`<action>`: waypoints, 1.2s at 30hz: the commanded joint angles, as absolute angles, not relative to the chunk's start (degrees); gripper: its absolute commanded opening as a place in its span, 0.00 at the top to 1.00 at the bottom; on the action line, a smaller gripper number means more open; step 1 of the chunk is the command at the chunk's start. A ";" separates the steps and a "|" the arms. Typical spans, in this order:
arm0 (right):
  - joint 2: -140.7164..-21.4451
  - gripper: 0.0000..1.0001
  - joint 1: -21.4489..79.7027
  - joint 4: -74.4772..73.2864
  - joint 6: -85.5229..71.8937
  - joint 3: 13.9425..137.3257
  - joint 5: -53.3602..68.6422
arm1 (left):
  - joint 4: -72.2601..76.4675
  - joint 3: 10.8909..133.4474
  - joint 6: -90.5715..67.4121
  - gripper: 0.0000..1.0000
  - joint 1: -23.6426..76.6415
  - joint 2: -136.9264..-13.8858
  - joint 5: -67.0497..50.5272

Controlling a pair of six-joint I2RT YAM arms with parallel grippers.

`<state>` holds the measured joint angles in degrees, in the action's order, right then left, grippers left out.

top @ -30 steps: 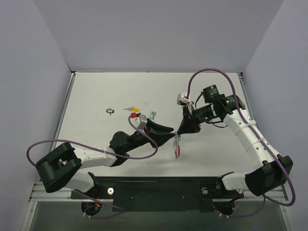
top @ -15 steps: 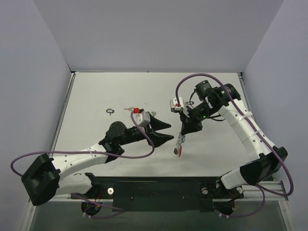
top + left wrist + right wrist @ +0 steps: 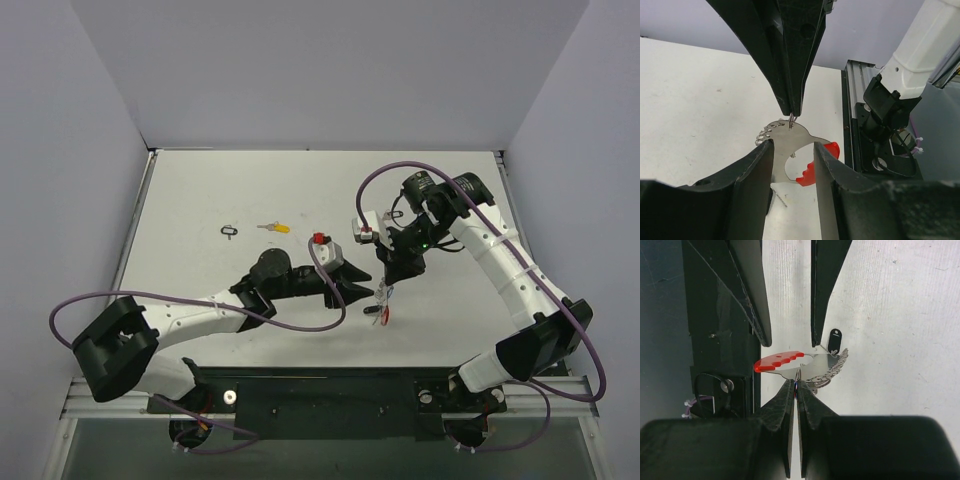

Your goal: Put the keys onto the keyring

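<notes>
Keyring (image 3: 816, 362) pinched in the closed right gripper (image 3: 796, 382); left gripper (image 3: 793, 147) half-open just short of it, seemingly gripping nothing.

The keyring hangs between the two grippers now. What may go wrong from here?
1. The right gripper pinches only a thin edge of the keyring, so the keyring may twist or slip out.
2. The left gripper stands open just short of the keyring; if it closes off-centre, it may knock the keyring loose.
</notes>
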<state>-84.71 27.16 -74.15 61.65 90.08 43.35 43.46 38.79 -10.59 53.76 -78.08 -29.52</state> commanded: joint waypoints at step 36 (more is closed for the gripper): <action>-84.20 1.00 27.69 -80.60 62.14 89.38 44.39 | 47.81 46.23 -5.27 0.81 58.62 -85.61 -26.54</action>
<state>-84.71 27.09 -75.24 61.63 89.47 41.89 45.34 43.51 -4.05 58.65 -85.32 -23.03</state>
